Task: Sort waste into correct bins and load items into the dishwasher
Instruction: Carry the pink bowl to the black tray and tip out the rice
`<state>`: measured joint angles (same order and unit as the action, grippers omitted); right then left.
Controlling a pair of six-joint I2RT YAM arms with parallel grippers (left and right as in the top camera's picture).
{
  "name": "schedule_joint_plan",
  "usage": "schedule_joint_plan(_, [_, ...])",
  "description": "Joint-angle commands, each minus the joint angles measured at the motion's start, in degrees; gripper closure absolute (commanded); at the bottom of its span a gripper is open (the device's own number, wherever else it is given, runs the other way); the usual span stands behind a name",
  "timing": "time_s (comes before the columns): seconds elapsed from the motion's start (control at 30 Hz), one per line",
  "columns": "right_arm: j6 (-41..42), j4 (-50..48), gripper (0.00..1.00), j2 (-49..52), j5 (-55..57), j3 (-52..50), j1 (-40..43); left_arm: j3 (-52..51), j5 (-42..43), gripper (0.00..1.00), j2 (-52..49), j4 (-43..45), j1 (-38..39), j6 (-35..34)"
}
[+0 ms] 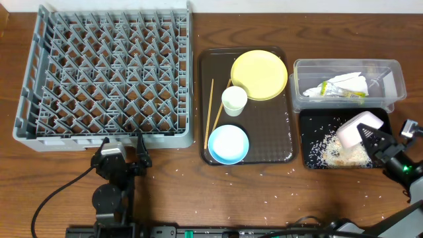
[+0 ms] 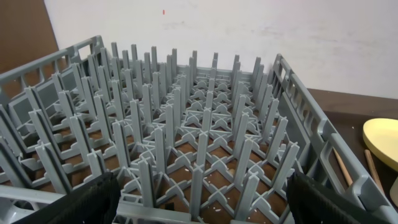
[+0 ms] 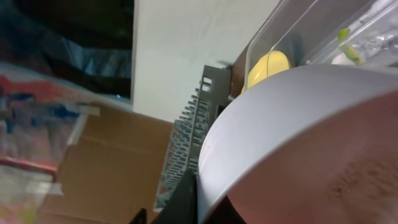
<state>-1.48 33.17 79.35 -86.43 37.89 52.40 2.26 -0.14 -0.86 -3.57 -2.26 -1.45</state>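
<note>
My right gripper [image 1: 371, 137] is shut on the rim of the white bowl [image 1: 357, 128] and holds it tipped on its side over the black tray [image 1: 312, 120], where white rice grains [image 1: 325, 147] lie spilled. The bowl fills the lower right of the right wrist view [image 3: 298, 130]. The clear tub [image 1: 394, 87] behind holds the crumpled napkin [image 1: 348, 82] and the green-and-yellow wrapper [image 1: 328, 91]. The yellow plate [image 1: 259, 74], white cup [image 1: 234, 100], light blue bowl [image 1: 228, 143] and chopsticks [image 1: 212, 109] rest on the brown tray [image 1: 281, 135]. My left gripper [image 1: 122, 153] is open at the front edge of the grey dish rack [image 1: 106, 73], which fills the left wrist view [image 2: 186, 137].
Loose rice grains [image 1: 268, 196] are scattered on the wooden table in front of the brown tray. A black cable [image 1: 56, 195] runs from the left gripper across the front left.
</note>
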Motion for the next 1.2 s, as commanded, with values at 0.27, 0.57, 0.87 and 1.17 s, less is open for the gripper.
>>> schedule_joint_plan(0.27, [18.56,-2.93,0.99,0.17,-2.84,-0.22,1.97,-1.84,-0.28,0.14,0.15,-0.83,-0.42,0.33])
schedule_joint_plan(0.57, [17.27,-6.38,0.99,-0.17,-2.03,-0.22,1.92,-1.84,-0.28,0.14,0.15,-0.81,-0.42,0.33])
schedule_joint_plan(0.87, [19.93,-7.96,0.99,-0.72,-1.55,-0.17,1.73,-1.84,-0.28,0.14,0.15,-0.81,-0.42,0.33])
schedule_joint_plan(1.17, [20.59,-7.72,0.98,-4.76,7.67,-0.13,-2.93,-1.84,-0.28,0.14,0.15,-0.81,-0.42,0.33])
